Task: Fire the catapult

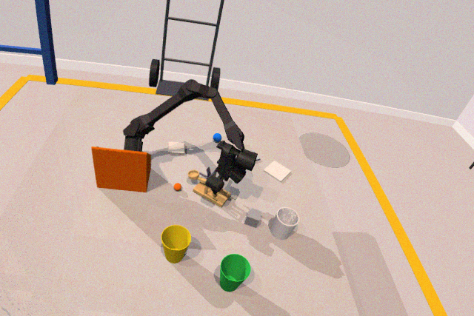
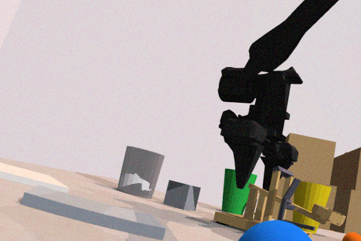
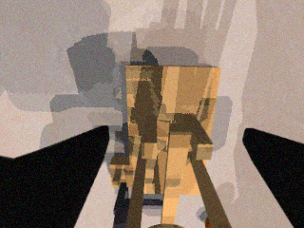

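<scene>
In the top view, the wooden catapult (image 1: 211, 195) (image 2: 233, 219) (image 3: 185, 90) is seen near the middle of the floor, its scoop (image 1: 193, 175) directed to the far left. The gripper (image 1: 221, 195) (image 2: 252, 187) (image 3: 176, 133) is held low over the catapult, pointed downward. Its jaws are spread almost fully, with the catapult's frame seen between them in the wrist view and nothing gripped. The orange ball (image 1: 177, 186) (image 2: 352, 236) is placed on the floor just left of the catapult, outside the scoop; the blue ball (image 1: 217, 137) (image 2: 275, 231) is located on its far side. The white mug (image 1: 284, 224) (image 2: 140, 174) is stood upright to the near right, with a grey block (image 1: 252, 217) (image 2: 182, 196) set between it and the catapult. Nearer still, a yellow cup (image 1: 175, 243) (image 2: 312, 203) is seen on the left and a green cup (image 1: 234, 272) (image 2: 233, 196) to its right.
</scene>
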`<state>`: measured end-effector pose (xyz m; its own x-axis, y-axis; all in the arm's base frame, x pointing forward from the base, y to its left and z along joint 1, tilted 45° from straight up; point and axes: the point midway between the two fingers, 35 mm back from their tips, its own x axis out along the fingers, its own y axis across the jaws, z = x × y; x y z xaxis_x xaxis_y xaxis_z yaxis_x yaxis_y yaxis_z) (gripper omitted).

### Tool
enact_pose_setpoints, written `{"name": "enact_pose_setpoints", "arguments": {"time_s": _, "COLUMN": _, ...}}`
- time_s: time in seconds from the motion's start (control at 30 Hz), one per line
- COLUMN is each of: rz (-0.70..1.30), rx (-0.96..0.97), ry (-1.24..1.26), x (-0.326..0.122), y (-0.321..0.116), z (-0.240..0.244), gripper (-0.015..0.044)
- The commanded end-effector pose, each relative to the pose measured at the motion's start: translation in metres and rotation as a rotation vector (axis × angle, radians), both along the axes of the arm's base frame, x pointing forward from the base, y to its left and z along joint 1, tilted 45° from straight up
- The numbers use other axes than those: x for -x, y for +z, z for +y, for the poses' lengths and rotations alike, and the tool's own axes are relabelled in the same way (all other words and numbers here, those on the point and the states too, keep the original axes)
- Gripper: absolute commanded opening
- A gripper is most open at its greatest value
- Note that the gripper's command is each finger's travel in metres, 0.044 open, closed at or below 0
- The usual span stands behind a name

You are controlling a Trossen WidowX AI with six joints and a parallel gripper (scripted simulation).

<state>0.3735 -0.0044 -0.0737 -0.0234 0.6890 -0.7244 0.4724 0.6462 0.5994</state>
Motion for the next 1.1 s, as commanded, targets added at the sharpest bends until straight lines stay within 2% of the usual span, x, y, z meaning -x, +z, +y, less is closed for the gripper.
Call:
{"name": "enact_pose_setpoints", "arguments": {"time_s": 0.0, "rz": 0.008, "rx": -0.006, "ry": -0.002, "x": 0.002, "y": -0.005, "z": 0.006, "gripper": 0.044}}
{"name": "enact_pose_setpoints", "arguments": {"time_s": 0.6, "rz": 0.009, "rx": -0.008, "ry": -0.002, "x": 0.004, "y": -0.023, "z": 0.023, "gripper": 0.044}}
{"name": "enact_pose_setpoints", "arguments": {"time_s": 0.97, "rz": 0.002, "rx": -0.003, "ry": 0.001, "x": 0.002, "y": -0.021, "z": 0.021, "gripper": 0.0151}}
{"name": "enact_pose_setpoints", "arguments": {"time_s": 1.07, "rz": 0.002, "rx": -0.003, "ry": 0.001, "x": 0.002, "y": -0.021, "z": 0.021, "gripper": 0.0131}}
